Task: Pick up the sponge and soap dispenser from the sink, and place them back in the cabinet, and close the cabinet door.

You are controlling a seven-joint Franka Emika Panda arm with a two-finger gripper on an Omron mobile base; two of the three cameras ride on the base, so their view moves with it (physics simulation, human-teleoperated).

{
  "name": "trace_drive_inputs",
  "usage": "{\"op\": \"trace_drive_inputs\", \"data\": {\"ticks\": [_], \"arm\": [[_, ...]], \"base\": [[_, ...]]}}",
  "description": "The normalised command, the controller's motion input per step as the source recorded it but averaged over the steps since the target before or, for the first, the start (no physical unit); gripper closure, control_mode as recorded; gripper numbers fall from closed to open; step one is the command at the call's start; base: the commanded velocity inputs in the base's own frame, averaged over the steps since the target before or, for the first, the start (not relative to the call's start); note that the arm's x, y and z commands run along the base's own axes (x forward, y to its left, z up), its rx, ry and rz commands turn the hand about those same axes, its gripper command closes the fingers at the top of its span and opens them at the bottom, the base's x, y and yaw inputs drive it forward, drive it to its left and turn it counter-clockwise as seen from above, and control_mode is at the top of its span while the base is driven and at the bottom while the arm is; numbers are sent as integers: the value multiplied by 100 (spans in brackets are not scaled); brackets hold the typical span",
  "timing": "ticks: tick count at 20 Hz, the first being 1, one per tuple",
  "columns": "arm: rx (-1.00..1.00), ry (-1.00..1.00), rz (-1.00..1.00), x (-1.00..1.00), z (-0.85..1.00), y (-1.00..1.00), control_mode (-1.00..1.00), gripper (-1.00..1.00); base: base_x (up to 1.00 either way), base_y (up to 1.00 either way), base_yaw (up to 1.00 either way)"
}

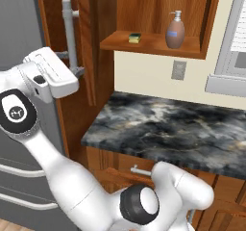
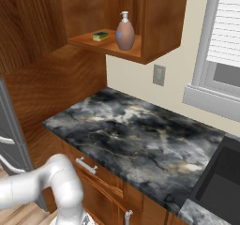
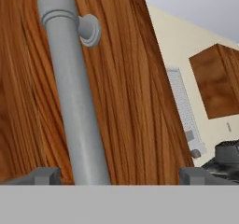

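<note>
The cabinet door (image 1: pixel 86 32) stands swung open at the left, and its long grey bar handle (image 1: pixel 70 30) faces me. My gripper (image 1: pixel 70 64) is open around the lower part of that bar. In the hand view the handle (image 3: pixel 70 87) runs up between my fingertips (image 3: pixel 46 175), close to the left one, against the door (image 3: pixel 130 101). Inside the cabinet, the orange-brown soap dispenser (image 1: pixel 175 30) (image 2: pixel 125 32) stands upright on the wooden shelf (image 1: pixel 153 46). A small flat yellow-green sponge (image 1: pixel 135 38) (image 2: pixel 100 36) lies to its left. The black sink (image 2: pixel 220 172) is at the lower right.
A dark marbled counter (image 1: pixel 168 129) (image 2: pixel 136 130) runs under the cabinet, with wooden drawer fronts (image 2: pixel 101 175) below it. The grey refrigerator (image 1: pixel 19 28) stands just left of the door. A wall outlet (image 1: pixel 178 70) and a window (image 2: pixel 225 46) are to the right.
</note>
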Motion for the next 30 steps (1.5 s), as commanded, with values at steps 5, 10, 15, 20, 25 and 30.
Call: {"op": "trace_drive_inputs", "data": {"ticks": [5, 10, 15, 20, 25, 30], "arm": [[0, 0, 12, 2, -1, -54, -100, -100], [0, 0, 11, 5, -2, -44, -100, -100], [0, 0, 8, 8, 0, -40, -100, -100], [0, 0, 5, 20, 0, -35, -100, -100], [0, 0, 3, 25, -2, -30, -100, -100], [0, 0, 3, 23, -3, -30, -100, -100]], "base": [[0, 0, 0], [0, 0, 0], [0, 0, 0], [0, 0, 0], [0, 0, 0], [0, 0, 0]]}}
